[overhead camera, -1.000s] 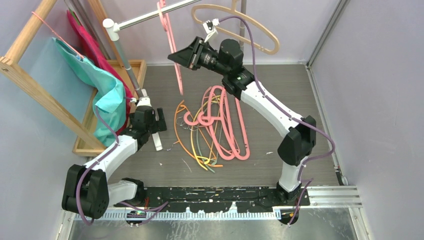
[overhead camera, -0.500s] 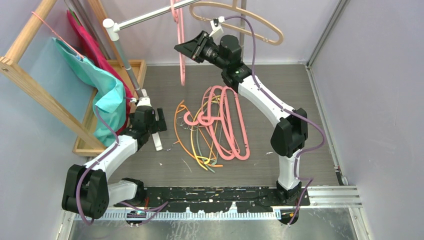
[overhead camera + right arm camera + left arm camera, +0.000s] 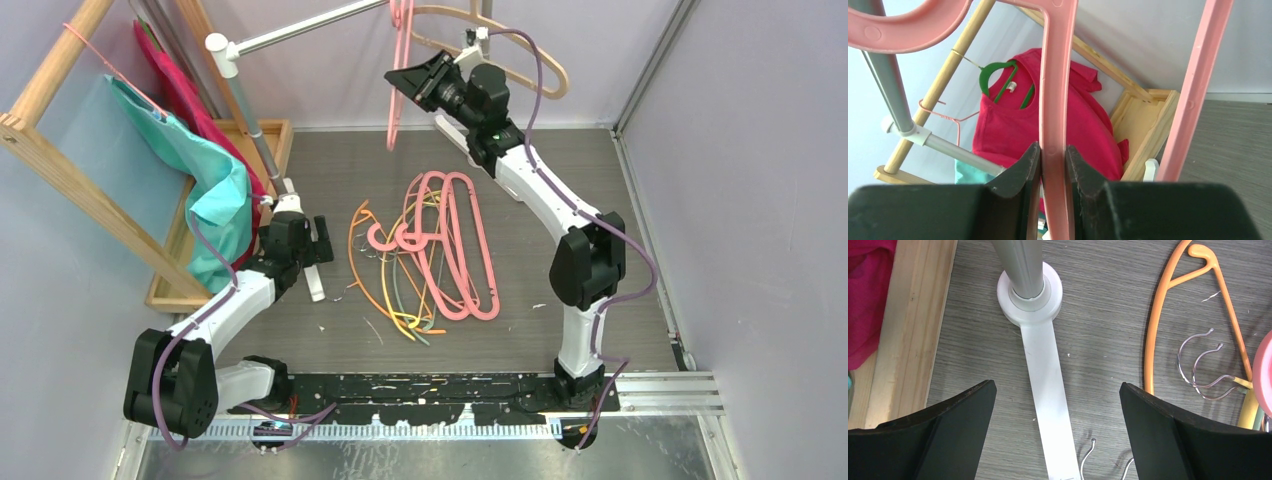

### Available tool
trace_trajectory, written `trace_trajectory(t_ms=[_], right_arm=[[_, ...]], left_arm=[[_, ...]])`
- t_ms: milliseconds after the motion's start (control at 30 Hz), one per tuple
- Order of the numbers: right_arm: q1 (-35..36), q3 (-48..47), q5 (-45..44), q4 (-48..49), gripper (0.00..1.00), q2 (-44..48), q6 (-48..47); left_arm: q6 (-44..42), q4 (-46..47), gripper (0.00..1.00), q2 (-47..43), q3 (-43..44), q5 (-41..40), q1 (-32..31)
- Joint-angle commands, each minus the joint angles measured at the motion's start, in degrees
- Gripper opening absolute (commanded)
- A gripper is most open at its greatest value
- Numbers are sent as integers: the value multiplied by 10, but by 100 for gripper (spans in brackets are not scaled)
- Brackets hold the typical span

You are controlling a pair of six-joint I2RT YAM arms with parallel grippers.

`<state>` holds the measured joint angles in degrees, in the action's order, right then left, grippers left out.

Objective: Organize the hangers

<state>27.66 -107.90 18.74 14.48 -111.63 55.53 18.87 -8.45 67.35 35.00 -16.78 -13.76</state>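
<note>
My right gripper (image 3: 408,82) is raised at the back and shut on a thick pink hanger (image 3: 398,80), which hangs edge-on by the silver rail (image 3: 300,30). In the right wrist view the jaws (image 3: 1053,155) clamp one pink bar (image 3: 1055,100), and the hanger's hook (image 3: 903,37) curves over the rail. A beige hanger (image 3: 520,55) hangs on the rail behind. A pile of pink, orange, yellow and grey-green hangers (image 3: 430,255) lies on the floor. My left gripper (image 3: 318,262) is open and low over the rail's white foot (image 3: 1045,370), beside an orange hanger (image 3: 1158,330).
A wooden rack (image 3: 60,150) stands at the left with teal cloth (image 3: 215,190) and a magenta shirt (image 3: 1048,125) on it. The rail's pole (image 3: 1018,265) rises from a white base. Purple walls close in the back and right.
My right gripper has carried the pink hanger to the right, from left of the beige hanger to the rail near it. The left arm has not moved.
</note>
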Motion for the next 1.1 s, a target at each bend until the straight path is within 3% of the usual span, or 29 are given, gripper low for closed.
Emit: trace_trajectory(t_ms=[0, 233, 467, 667, 900, 1067], right_arm=[[-10, 41, 5, 49, 28, 48, 19], [-10, 132, -2, 50, 59, 122, -21], [-10, 275, -57, 11, 75, 257, -120], [-10, 380, -187, -75, 84, 376, -243], [-5, 465, -349, -161, 86, 470, -330], [19, 535, -368, -234, 85, 488, -330]], left_arm=[[2, 20, 98, -10, 5, -6, 1], [2, 20, 98, -10, 4, -5, 1], [1, 22, 98, -7, 5, -2, 1], [2, 22, 98, -5, 7, 0, 1], [2, 23, 98, -5, 6, 1, 1], [1, 22, 98, -5, 6, 1, 1]])
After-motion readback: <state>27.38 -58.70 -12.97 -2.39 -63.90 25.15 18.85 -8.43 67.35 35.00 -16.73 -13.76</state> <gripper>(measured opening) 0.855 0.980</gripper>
